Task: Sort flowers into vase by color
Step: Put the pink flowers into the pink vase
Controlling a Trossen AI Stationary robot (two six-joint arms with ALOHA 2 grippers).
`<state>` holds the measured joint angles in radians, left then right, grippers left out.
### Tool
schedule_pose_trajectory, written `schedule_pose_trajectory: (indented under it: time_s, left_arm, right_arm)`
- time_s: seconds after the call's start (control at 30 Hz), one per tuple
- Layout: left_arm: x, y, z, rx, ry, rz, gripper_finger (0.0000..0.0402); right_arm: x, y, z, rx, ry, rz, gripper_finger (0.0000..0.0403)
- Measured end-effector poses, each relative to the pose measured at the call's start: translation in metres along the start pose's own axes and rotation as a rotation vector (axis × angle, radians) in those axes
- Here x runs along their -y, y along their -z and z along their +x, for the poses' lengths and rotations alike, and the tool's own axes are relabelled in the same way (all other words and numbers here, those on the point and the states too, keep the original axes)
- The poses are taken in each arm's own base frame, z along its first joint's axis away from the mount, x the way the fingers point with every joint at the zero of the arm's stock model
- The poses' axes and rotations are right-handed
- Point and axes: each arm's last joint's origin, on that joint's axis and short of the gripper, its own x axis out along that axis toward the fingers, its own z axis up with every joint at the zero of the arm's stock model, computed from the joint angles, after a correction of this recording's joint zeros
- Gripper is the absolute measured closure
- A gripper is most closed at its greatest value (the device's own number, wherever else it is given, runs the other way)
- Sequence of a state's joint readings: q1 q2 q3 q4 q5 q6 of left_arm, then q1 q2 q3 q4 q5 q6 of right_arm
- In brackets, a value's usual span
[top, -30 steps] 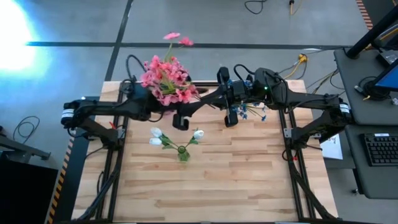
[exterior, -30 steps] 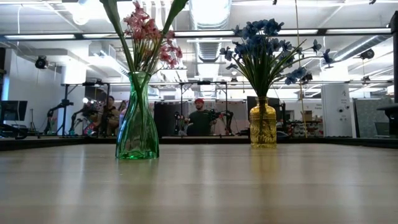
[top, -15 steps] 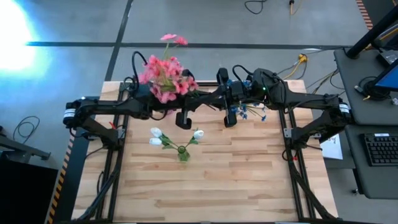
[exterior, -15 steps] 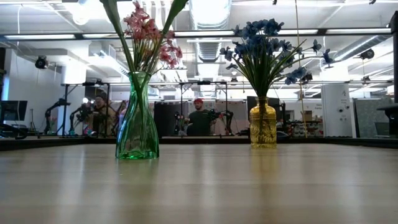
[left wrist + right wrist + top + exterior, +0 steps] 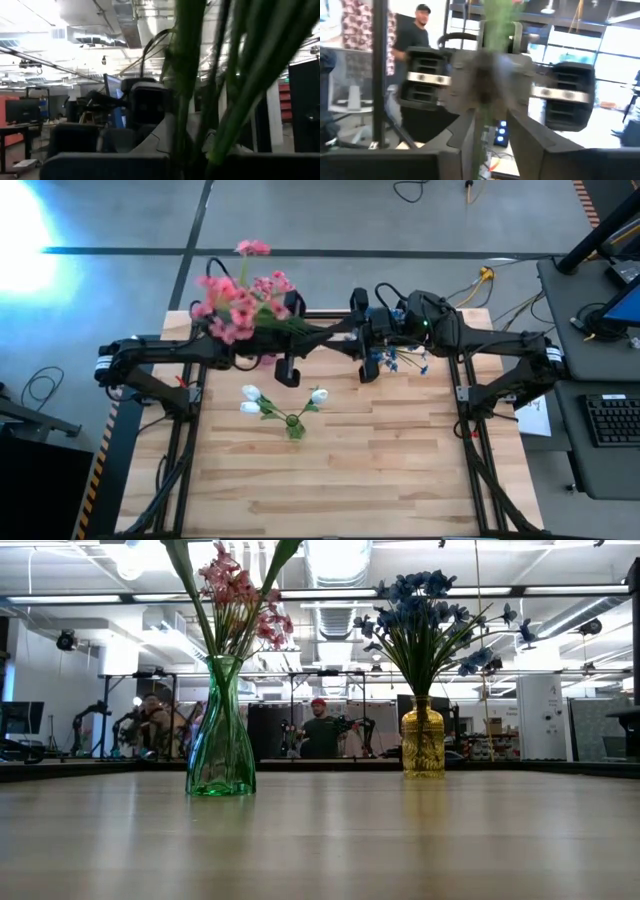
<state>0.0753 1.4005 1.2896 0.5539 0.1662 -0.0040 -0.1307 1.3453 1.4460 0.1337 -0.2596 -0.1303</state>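
A bunch of pink flowers hangs in the air over the table's far left, its green stems running toward the middle. My left gripper is shut on those stems. My right gripper faces it from the right and is open, with a blurred green stem standing in the gap between its fingers. More pink flowers stand in a green vase. Blue flowers fill a yellow vase. White flowers stand in a small vase mid-table. My left gripper holds the pink bunch by its green stems, well away from the blossoms. The fingers come nearly level from the table's left, tipped a little upward. The bunch is lifted clear of the table, blossoms toward the far left. The wrist view shows the fingers themselves.
The blue blossoms sit under my right arm at the far right. The near half of the wooden table holds nothing but the white flowers' vase. People and other robot rigs show in the room behind.
The pink bunch has swung about its stems: the blossom end has moved toward the table's left edge and a little farther away, while the stem end stays between the two grippers. My left gripper has tipped slightly upward.
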Motion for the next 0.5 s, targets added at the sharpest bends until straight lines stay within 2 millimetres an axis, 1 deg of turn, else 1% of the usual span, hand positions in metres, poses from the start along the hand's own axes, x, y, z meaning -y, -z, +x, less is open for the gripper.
schedule_pose_trajectory:
  time_s: [0.13,0.27,0.37,0.5]
  left_arm:
    - [0.002,-0.009,-0.007,-0.034,0.006,-0.001,0.0400]
    - [0.003,-0.016,-0.017,-0.106,0.005,-0.012,0.0400]
    - [0.005,-0.027,-0.030,-0.165,-0.005,-0.019,0.0401]
    - [0.009,-0.039,-0.052,-0.291,-0.079,-0.026,0.0401]
  right_arm:
    - [0.000,-0.001,0.000,0.002,0.007,-0.002,0.0269]
    - [0.000,0.000,0.000,-0.003,0.010,0.000,0.0248]
    - [0.001,0.000,-0.002,-0.029,0.046,0.000,0.0236]
    - [0.002,0.002,-0.003,-0.055,0.075,-0.010,0.0226]
